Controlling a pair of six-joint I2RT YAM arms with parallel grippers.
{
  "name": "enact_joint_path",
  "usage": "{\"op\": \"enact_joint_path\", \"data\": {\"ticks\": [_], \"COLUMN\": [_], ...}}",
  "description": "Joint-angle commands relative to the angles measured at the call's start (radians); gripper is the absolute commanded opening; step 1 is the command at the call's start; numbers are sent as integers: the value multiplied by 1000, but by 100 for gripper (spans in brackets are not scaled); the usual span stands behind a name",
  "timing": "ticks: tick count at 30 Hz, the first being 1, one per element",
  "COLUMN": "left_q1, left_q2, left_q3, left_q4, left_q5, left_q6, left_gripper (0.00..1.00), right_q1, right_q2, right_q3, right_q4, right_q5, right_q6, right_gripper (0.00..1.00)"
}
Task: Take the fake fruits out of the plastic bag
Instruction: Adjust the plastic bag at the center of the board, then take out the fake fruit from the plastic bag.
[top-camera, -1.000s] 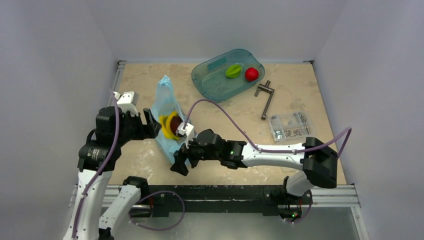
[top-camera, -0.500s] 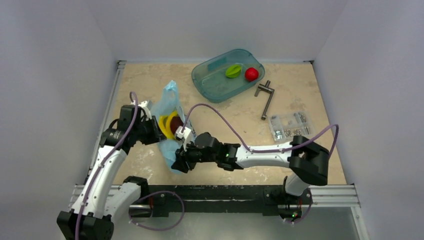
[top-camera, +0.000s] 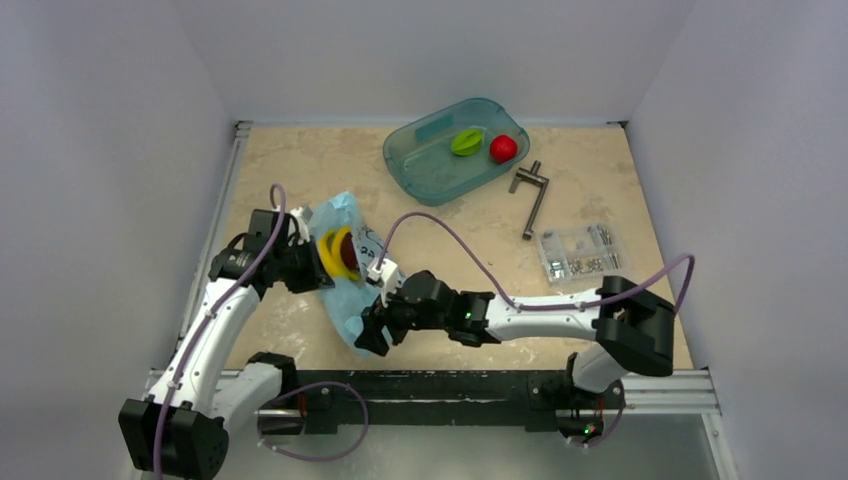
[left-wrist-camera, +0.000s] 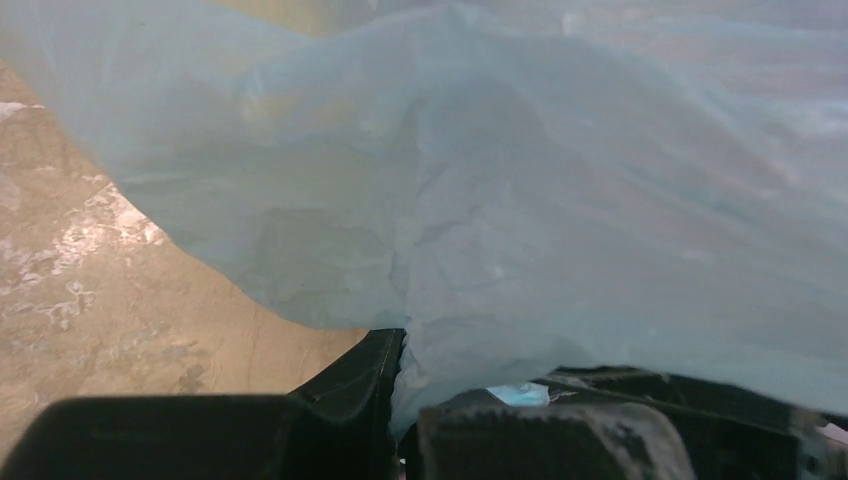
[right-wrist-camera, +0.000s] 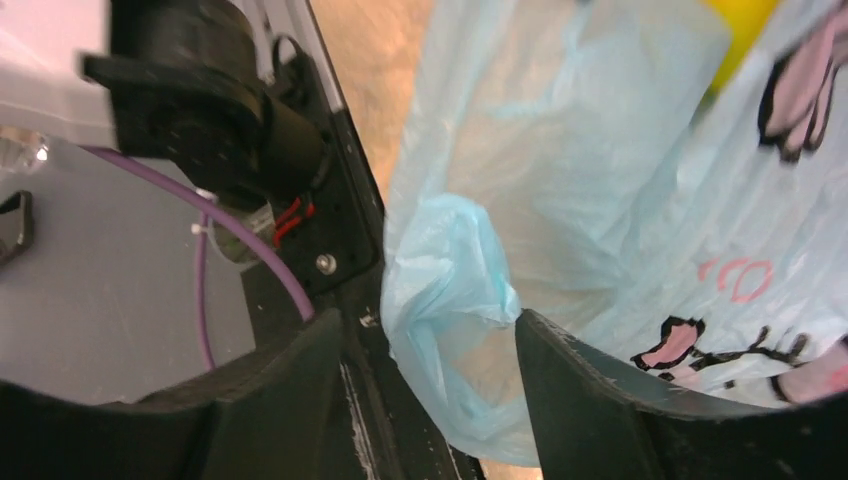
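Your left wrist view is blanketed by the plastic bag (left-wrist-camera: 520, 200), which is pinched in the left end effector (top-camera: 303, 256). Only the top view shows both banana (top-camera: 329, 255) and maroon fruit (top-camera: 350, 250) inside the bag, at 9 o'clock on the worktop (top-camera: 450, 250). The right wrist view cuts off all but a yellow sliver. The right end effector (right-wrist-camera: 440, 370), at the bag's 6 o'clock end, is open around a bunched fold.

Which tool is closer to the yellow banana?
Left. The left tool is right beside the banana inside the plastic bag; the right tool is open at the bag's near end, farther off.
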Motion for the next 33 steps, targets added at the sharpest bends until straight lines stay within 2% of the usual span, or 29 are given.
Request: {"op": "enact_joint_path", "data": {"ticks": [1, 5, 8, 10, 12, 15, 18, 23, 33], "left_q1": [-4, -23, -42, -50, -60, -66, -70, -85, -118], "left_q2": [-6, -29, -38, -47, -58, -63, -60, -64, -69], "left_q3": [-22, -29, -30, -29, -30, -29, -26, -25, -21], "left_q4": [61, 65, 65, 64, 62, 59, 51, 45, 29], "left_q5": [81, 69, 46, 37, 16, 4, -13, -40, -81], "left_q6": [22, 18, 12, 11, 6, 5, 4, -1, -11], "left_gripper": [0, 0, 0, 0, 0, 0, 0, 0, 0], "right_q1": [4, 5, 4, 4, 3, 2, -1, -39, -86], "right_q2": [-100, -126, -112, -79, -24, 55, 101, 175, 366], "right_q3": [92, 155, 189, 221, 265, 310, 323, 339, 509], "right_q4": [-54, -83, -49, -35, -32, -22, -6, 26, 15], "right_q5": [61, 96, 123, 168, 256, 335, 437, 469, 587], "right_q6": [-27, -24, -23, -17, 11, 11, -6, -21, -98], "right_gripper": [67, 75, 75, 67, 51, 35, 26, 25, 42]}}
